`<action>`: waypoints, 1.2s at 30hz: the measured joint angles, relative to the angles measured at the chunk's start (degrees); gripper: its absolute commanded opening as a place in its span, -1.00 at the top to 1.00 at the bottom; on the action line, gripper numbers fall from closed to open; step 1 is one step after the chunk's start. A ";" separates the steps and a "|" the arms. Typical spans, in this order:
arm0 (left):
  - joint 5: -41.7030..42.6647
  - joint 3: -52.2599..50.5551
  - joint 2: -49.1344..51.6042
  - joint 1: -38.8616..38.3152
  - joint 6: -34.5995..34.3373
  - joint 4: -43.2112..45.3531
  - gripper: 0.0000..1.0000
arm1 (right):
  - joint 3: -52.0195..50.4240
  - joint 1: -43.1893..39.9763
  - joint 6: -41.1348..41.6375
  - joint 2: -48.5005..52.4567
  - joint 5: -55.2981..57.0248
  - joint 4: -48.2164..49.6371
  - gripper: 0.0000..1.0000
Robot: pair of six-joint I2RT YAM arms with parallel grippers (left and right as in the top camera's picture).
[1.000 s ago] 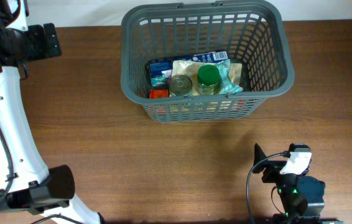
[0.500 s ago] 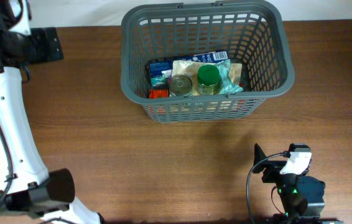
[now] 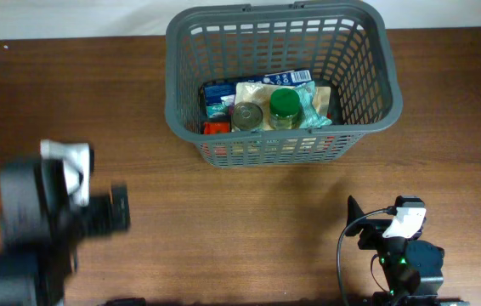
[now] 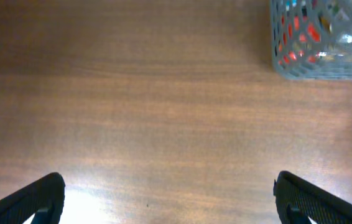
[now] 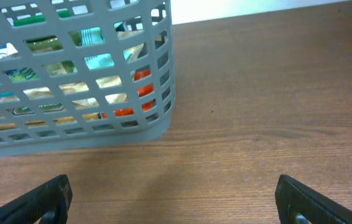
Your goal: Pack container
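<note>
The container (image 3: 274, 151), a dark grey basket with slotted lattice walls and a solid rim, stands at the bench's (image 3: 223, 221) far middle. The left hand (image 4: 170, 202) and right hand (image 5: 176, 202) are both spread wide.

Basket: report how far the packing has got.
Done: green-lidded jar, can and packets lie inside the basket. In hand: nothing; left gripper and right gripper are open, empty, over bare wood. Left: no loose groceries show on the table, so packing looks finished.
</note>
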 measured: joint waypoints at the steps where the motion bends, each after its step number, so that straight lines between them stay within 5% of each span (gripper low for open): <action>1: -0.39 -3.30 -3.91 0.00 0.02 1.25 -0.99 | 0.00 0.00 -0.02 0.00 0.02 0.02 -0.98; 9: -2.08 -27.41 -28.44 0.00 0.04 27.65 -0.99 | -0.02 0.00 0.00 0.00 0.04 0.02 -0.98; 18: -2.45 -48.54 -42.18 0.00 0.02 60.50 -0.99 | -0.02 0.00 -0.02 0.00 0.02 0.02 -0.97; 36: -2.47 -75.30 -53.22 0.00 0.02 80.78 -0.99 | 0.00 0.00 -0.04 0.00 0.02 0.02 -0.97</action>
